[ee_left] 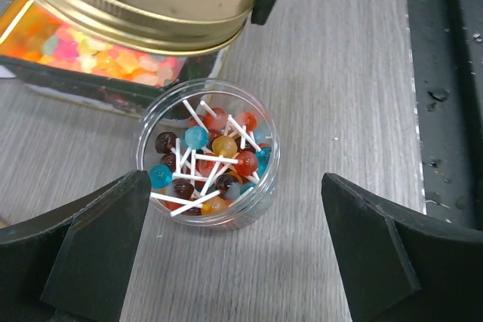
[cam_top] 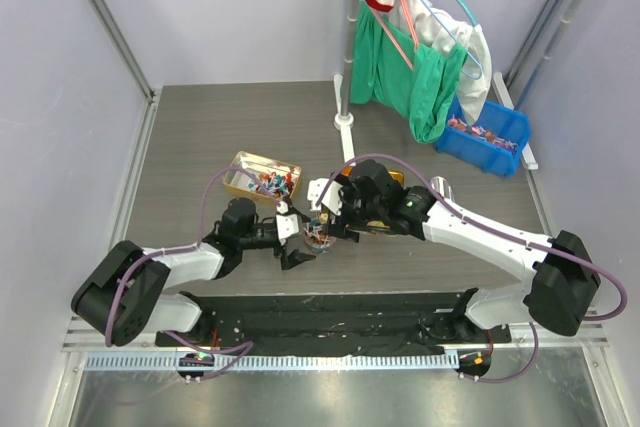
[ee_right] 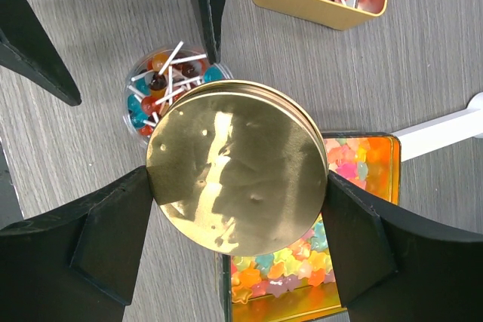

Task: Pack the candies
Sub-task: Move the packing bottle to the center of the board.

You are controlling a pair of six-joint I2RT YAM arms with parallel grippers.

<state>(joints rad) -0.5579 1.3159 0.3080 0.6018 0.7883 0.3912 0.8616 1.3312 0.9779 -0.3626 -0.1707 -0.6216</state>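
Right wrist: gold lid (ee_right: 238, 167), apparently plain

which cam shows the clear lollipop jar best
Left wrist: the clear jar sits whole and open, its contents sharp. Right wrist shows it partly hidden behind the gold lid. Top external shows it only as a tiny speck.

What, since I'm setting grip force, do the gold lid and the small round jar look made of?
Gold lid: probably thin metal, glossy gold finish; it shows mirror-like glare and small dents. Small round jar: clear plastic or glass, I cannot tell which; its contents show through the wall.
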